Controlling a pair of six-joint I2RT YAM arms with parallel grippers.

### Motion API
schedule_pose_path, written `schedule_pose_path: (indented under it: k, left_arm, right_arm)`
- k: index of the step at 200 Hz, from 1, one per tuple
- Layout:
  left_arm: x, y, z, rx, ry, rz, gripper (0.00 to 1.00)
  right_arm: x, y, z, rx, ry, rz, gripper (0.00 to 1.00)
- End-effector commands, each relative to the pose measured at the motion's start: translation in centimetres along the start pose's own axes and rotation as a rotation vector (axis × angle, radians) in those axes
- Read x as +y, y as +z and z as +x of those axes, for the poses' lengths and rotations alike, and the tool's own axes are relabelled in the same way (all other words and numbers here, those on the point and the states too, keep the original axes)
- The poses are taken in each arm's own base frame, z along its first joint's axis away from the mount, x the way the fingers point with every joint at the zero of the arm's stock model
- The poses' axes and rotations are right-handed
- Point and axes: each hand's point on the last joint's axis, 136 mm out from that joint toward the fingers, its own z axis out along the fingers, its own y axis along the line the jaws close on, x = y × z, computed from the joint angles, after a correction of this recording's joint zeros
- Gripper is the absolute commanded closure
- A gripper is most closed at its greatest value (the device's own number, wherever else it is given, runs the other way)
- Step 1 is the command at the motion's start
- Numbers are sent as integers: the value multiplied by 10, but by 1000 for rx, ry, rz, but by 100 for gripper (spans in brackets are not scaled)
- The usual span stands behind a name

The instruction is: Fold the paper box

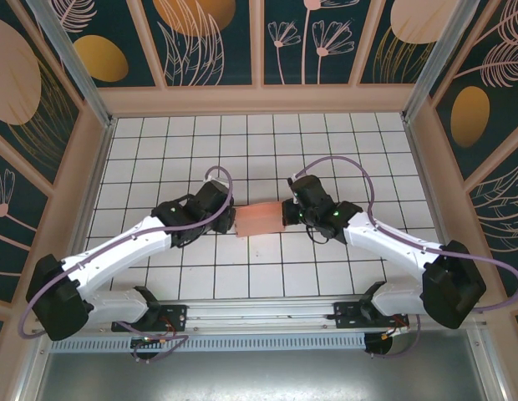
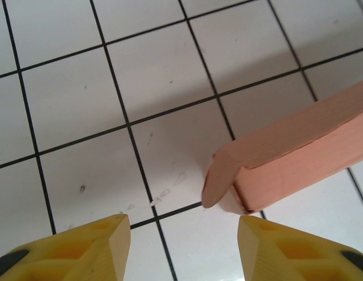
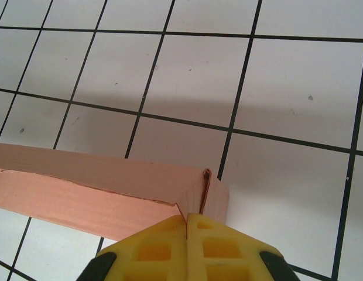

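While the paper box [image 1: 261, 219] is held folded into a low salmon-pink block above the white gridded table [image 1: 200, 276] between the two arms, the left gripper [image 2: 184, 246] hangs just short of its left end. Its yellow fingers [image 2: 99, 243] are spread wide and hold nothing, and the box's rounded corner sits just ahead of the gap, nearer the right-hand finger. The right gripper [image 3: 186, 240] has its fingertips [image 3: 152, 252] pressed flat together at the box's other end, where a thin upright card edge runs into the seam between them, apparently pinched.
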Motion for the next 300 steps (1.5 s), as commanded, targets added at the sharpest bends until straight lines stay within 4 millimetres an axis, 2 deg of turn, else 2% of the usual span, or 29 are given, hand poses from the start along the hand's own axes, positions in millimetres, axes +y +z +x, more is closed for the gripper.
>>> schedule_pose_path:
  k: [1,62,100,216,241,281,300]
  left_arm:
    - [3,-3,-5,16,4,-24,50]
    - [-13,6,-14,20,-5,24,68]
    - [-13,12,-13,35,-8,10,76]
    - [-18,20,-14,48,3,16,79]
    - [-19,19,-14,44,-4,20,90]
    - [-21,23,-11,54,-27,29,100]
    - [-22,23,-13,50,-60,33,100]
  right_arm:
    - [2,-3,-1,14,7,9,100]
    - [7,-2,1,24,9,-13,100]
    - [7,-4,0,18,3,-14,100]
    - [9,-3,5,27,3,-26,100]
    - [10,-3,5,27,5,-28,100]
    - [11,-3,7,26,-8,-25,100]
    - [11,-3,9,28,-26,-16,100]
